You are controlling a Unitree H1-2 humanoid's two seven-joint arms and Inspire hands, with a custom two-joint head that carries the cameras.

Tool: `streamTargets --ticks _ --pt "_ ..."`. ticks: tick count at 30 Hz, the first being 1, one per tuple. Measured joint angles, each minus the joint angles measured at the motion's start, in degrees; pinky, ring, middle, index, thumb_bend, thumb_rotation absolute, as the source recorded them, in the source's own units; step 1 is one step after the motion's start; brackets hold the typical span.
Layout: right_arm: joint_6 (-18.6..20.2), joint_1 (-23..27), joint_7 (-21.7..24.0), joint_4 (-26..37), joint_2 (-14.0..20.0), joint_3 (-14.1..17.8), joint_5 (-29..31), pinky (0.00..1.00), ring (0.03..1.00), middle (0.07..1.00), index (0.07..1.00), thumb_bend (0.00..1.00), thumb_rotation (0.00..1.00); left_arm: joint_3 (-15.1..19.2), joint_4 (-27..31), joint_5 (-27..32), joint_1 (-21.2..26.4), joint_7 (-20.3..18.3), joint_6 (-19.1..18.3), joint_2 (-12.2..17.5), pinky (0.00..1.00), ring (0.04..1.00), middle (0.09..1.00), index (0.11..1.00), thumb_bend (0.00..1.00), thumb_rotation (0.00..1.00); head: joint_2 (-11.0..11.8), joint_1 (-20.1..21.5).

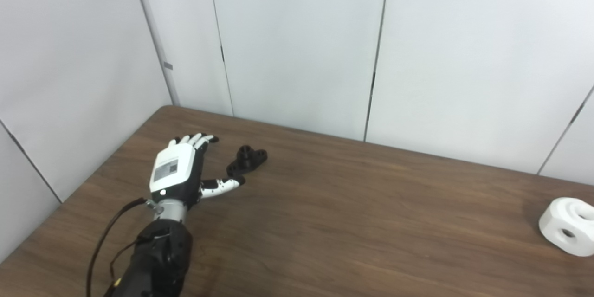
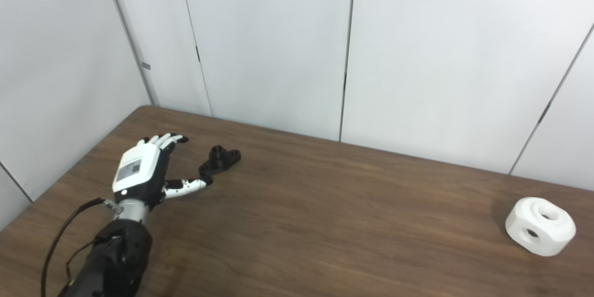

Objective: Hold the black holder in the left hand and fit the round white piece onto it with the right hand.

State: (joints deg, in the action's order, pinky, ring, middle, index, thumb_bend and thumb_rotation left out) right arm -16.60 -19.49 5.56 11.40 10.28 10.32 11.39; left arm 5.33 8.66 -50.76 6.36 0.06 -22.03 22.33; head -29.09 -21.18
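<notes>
While the left hand (image 1: 178,171) lies low over the counter (image 1: 352,213) near its far left corner, its fingers (image 1: 197,139) stretch flat and apart and the thumb (image 1: 222,185) sticks out to the side, so it is wide and holds nothing. Just beside it, on the thumb side, sits the holder (image 1: 247,160), a small black part with round holes, resting on the wood. The thumb tip reaches right up to the holder's near end; whether it actually touches I cannot tell. A dark cable (image 1: 109,236) loops along the black forearm, which comes in from the bottom left. Well apart, by the counter's right edge, the white piece (image 2: 540,226) sits alone, a chunky rounded block with a hole in its top and another in its side. The right hand is nowhere in sight. Pale wall panels (image 1: 297,41) stand behind the counter.
</notes>
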Motion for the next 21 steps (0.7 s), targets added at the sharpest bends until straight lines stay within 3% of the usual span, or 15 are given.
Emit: streamTargets --ticks 13,21 --pt "-0.01 -0.31 0.00 0.26 -0.07 0.03 -0.18 0.95 0.966 0.959 0.993 0.45 1.00 -6.38 -13.40 -1.74 8.21 0.18 -1.64 1.49 1.00 0.980 0.926 0.804 0.86 0.49 -0.62 0.79" --pt "0.10 -0.45 -0.01 0.52 -0.12 0.03 -0.17 0.93 0.960 0.956 0.991 0.44 1.00 -8.10 -18.96 -1.66 11.51 2.24 -2.62 1.66 1.00 0.974 0.923 0.799 0.85 0.48 -0.88 0.97"
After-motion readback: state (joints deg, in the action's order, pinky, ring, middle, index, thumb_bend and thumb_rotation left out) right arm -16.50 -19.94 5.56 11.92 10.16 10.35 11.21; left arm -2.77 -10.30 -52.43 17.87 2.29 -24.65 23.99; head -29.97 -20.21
